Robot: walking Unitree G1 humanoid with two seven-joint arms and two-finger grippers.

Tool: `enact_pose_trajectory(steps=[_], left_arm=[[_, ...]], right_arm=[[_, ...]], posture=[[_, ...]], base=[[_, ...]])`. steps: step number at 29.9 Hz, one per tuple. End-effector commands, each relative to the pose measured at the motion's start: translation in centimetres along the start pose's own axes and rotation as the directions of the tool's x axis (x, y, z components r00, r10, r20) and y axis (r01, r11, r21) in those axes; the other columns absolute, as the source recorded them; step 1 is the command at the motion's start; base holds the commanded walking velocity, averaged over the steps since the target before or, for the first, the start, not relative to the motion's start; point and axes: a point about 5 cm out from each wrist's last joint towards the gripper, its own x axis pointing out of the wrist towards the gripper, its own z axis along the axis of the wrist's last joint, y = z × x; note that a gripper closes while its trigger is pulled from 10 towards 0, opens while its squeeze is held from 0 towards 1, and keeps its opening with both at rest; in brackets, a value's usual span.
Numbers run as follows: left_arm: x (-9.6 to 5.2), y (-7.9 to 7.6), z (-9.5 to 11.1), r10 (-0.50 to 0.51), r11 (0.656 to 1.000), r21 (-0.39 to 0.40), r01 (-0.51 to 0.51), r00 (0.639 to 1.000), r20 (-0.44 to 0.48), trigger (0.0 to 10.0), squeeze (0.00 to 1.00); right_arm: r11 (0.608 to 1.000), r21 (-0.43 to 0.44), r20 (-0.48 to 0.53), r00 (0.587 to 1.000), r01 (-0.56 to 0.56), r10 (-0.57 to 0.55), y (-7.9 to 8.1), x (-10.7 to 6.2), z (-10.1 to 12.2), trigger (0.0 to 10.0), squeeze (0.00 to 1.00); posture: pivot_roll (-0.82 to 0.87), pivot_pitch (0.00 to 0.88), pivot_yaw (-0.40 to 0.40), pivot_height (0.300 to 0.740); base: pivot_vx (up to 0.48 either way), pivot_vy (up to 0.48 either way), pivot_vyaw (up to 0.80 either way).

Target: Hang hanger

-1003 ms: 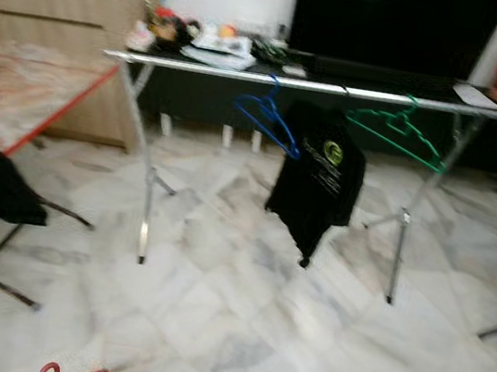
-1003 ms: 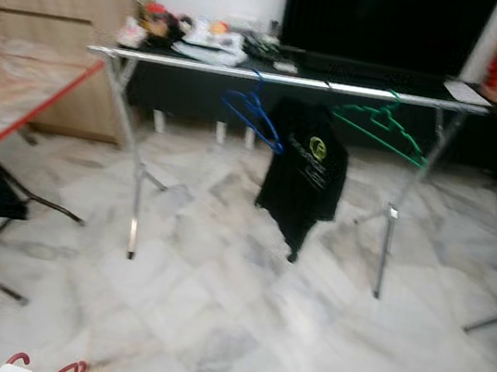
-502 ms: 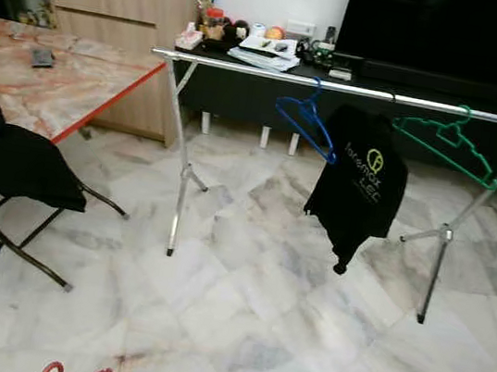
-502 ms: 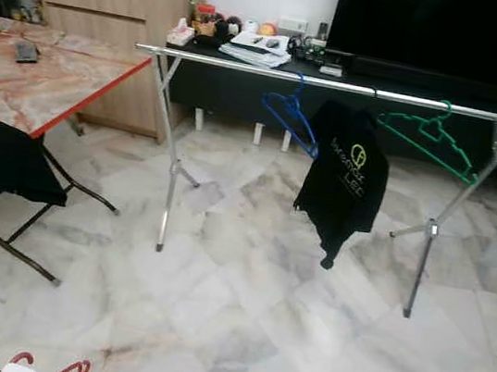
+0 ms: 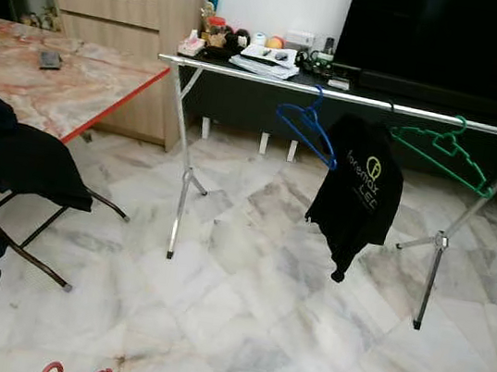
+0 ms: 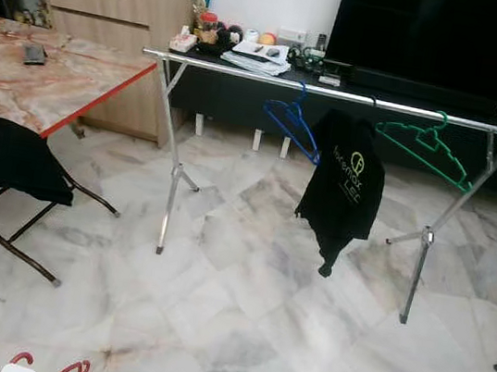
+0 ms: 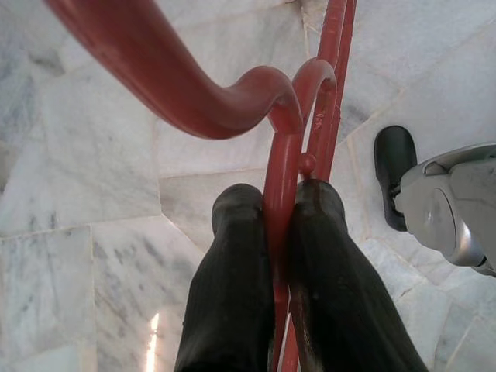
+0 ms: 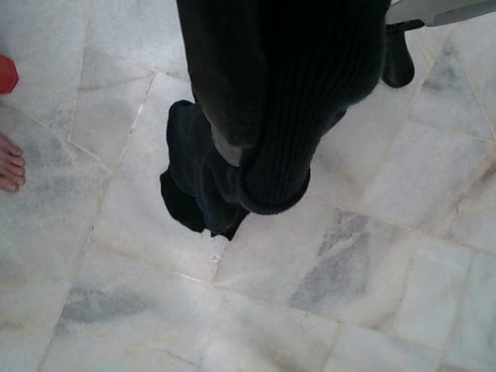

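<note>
Left gripper point(image 7: 271, 225) jaws clamped on red hanger point(image 7: 232, 101) above marble floor point(image 5: 236, 334). Right gripper point(image 8: 256, 155) jaws together, pinching black garment point(image 8: 205, 190). Rack point(image 5: 355, 97) ahead.

Left hand point(image 7: 280, 213) pointing down toward the floor, both long black fingers point(image 7: 232, 287) pressed together on a thin red plastic hanger point(image 7: 283, 155), right hand point(image 8: 256, 167) also pointing down, black fingers together with dark fabric point(image 8: 198, 190) hanging from them
</note>
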Motion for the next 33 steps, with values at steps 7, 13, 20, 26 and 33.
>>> enact_pose_trajectory(steps=[7, 13, 20, 26, 33], left_arm=[[0.0, 0.2, -0.1, 0.007, 1.000, 0.013, -0.007, 1.000, -0.003, 10.0, 0.00], [0.0, 0.1, -0.1, 0.005, 1.000, 0.024, -0.005, 1.000, -0.003, 10.0, 0.00], [0.1, 0.4, 1.1, 0.014, 0.999, 0.040, -0.016, 0.999, 0.048, 10.0, 0.00], [0.4, 1.9, 5.0, 0.044, 0.998, 0.041, -0.052, 0.982, 0.183, 10.0, 0.00], [-0.3, 2.9, 11.4, 0.044, 0.993, 0.085, -0.087, 0.907, 0.418, 10.0, 0.00]], right_arm=[[1.000, -0.009, 0.005, 1.000, -0.002, 0.002, 0.1, 0.0, 0.2, 10.0, 0.00], [1.000, 0.002, 0.014, 1.000, -0.002, 0.002, 0.1, 0.0, 0.3, 10.0, 0.00], [1.000, 0.017, 0.071, 0.997, -0.005, 0.004, 0.2, 0.0, 0.8, 10.0, 0.00], [1.000, 0.015, 0.142, 0.990, -0.009, 0.007, 0.2, -0.1, 1.4, 10.0, 0.00], [1.000, 0.018, 0.509, 0.860, -0.026, 0.013, 2.4, -0.5, 14.6, 10.0, 0.00]], posture=[[0.07, 0.000, -0.031, 0.740], [0.04, 0.000, -0.021, 0.740], [0.02, 0.000, -0.013, 0.740], [0.00, 0.000, -0.006, 0.740], [-0.01, 0.000, -0.003, 0.740]], base=[[0.000, 0.000, 0.00], [0.000, 0.000, 0.00], [0.000, 0.000, 0.00], [0.000, 0.000, 0.00], [0.000, 0.000, 0.00]])
